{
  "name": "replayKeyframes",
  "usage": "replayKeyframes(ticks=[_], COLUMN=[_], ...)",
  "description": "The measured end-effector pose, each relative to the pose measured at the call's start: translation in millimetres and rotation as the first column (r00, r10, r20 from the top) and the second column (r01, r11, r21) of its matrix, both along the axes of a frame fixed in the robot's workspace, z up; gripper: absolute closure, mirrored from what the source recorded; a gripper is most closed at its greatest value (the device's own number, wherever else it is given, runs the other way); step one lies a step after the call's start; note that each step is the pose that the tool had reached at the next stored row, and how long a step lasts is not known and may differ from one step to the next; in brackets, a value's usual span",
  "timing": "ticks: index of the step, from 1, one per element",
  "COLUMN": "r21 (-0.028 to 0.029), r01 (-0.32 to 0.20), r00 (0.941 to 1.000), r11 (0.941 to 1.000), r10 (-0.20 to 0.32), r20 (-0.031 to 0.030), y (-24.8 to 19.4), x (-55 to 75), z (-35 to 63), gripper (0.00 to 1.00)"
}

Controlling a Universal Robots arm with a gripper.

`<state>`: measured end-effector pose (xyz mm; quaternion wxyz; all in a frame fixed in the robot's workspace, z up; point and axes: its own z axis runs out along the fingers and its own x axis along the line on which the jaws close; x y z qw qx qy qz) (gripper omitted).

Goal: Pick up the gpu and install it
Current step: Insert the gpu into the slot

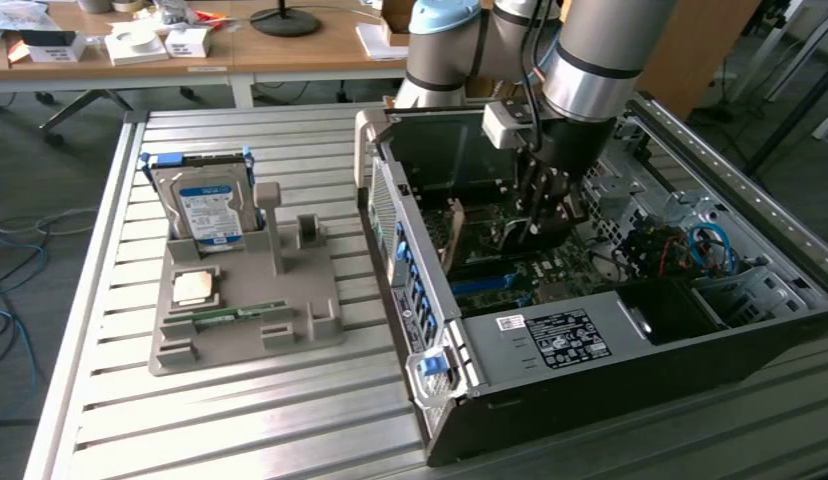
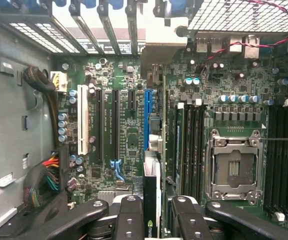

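Note:
In the wrist view the gpu (image 2: 153, 192) is seen edge-on, a thin dark card with a green logo near my gripper's fingers (image 2: 131, 217). My gripper (image 2: 153, 222) is shut on it from both sides. The card runs along the motherboard beside the blue slot (image 2: 147, 117), and its pale metal bracket end (image 2: 159, 57) reaches the slotted rear wall of the case. In the exterior view my gripper (image 1: 541, 215) is lowered inside the open computer case (image 1: 561, 345), right over the motherboard.
A grey fixture (image 1: 247, 335) at the exterior view's left carries a blue-labelled hard drive (image 1: 207, 205), a CPU (image 1: 194, 288) and a green RAM stick (image 1: 234, 313). Inside the case are the CPU socket (image 2: 234, 170), a white slot (image 2: 82, 125) and coloured cables (image 2: 49, 175).

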<state>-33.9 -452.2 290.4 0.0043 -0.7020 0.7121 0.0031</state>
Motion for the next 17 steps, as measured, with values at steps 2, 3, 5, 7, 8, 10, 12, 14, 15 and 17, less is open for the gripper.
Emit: replayKeyframes(ticks=[2, 3, 5, 7, 8, 10, 12, 14, 15, 17], r21=[0.0001, 0.0001, 0.0, 0.0002, 0.0005, 0.0004, 0.0004, 0.0004, 0.0005, 0.0003], r01=[0.0, 0.0, -0.001, -0.001, -0.001, -0.002, -0.003, -0.003, -0.004, -0.005], r00=[1.0, 1.0, 1.0, 1.0, 1.0, 1.0, 1.0, 1.0, 1.0, 0.9999], r11=[1.0, 1.0, 1.0, 1.0, 1.0, 1.0, 1.0, 1.0, 1.0, 1.0], r10=[0.0, 0.0, 0.001, 0.001, 0.001, 0.002, 0.003, 0.003, 0.004, 0.005], r20=[0.0004, 0.0007, 0.0012, 0.002, 0.0029, 0.0052, 0.0072, 0.0086, 0.0092, 0.0106], y=[-1.5, -2.2, -3.6, -4.4, -4.4, -4.4, -4.5, -4.4, -4.4, -4.5], x=[0.0, 0.0, 0.0, -0.3, -0.6, -1.5, -2.5, -3.6, -4.1, -5.2], z=[-0.1, -0.2, -0.5, -0.7, -1.3, -3.1, -4.7, -5.8, -6.5, -7.2], gripper=[0.73, 0.73, 0.73, 0.73, 0.73, 0.73, 0.73, 0.73, 0.73, 0.73])
